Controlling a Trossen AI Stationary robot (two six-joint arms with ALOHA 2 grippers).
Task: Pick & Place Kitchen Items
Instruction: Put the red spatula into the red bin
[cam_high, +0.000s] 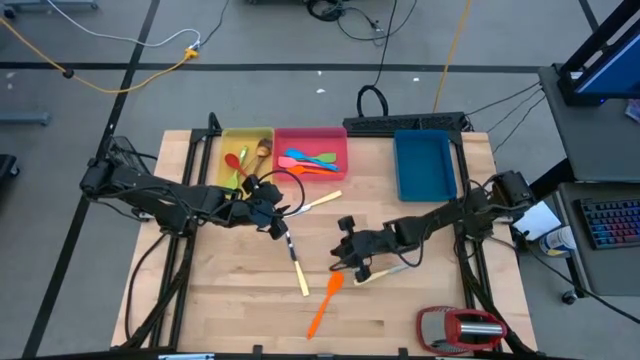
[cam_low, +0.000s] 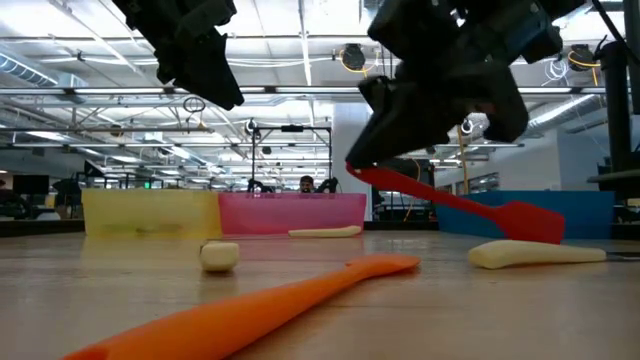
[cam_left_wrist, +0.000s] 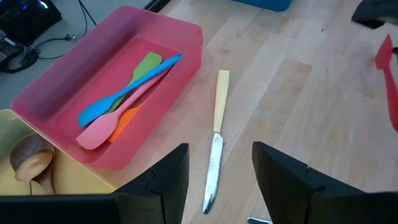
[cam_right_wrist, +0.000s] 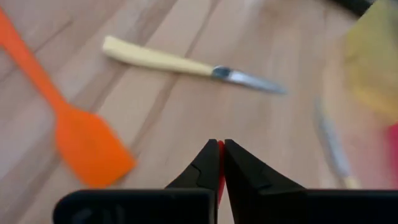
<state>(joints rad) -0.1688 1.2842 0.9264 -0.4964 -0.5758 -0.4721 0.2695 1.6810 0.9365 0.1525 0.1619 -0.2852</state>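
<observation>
Right gripper: clamped on red spatula, lifted.
Left gripper: parted, empty, above knife.
Advice: carry level; clear pink tray wall.

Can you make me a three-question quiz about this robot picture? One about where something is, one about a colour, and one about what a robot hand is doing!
1. Where is the long orange silicone spatula?
A. in the yellow tray
B. flat on the wooden table
C. in the blue tray

2. What colour is the slim spatula that the right gripper holds?
A. red
B. green
C. white

3. How does the left gripper stand?
A. shut on a spoon
B. shut on a knife
C. open, holding nothing

Answers:
1 B: the high view shows it lying on the bare wooden table, in front of both arms.
2 A: the low view shows a red blade hanging from the right gripper, above the table.
3 C: the left wrist view shows the two fingers apart, with a cream-handled knife on the table beyond them.
</observation>
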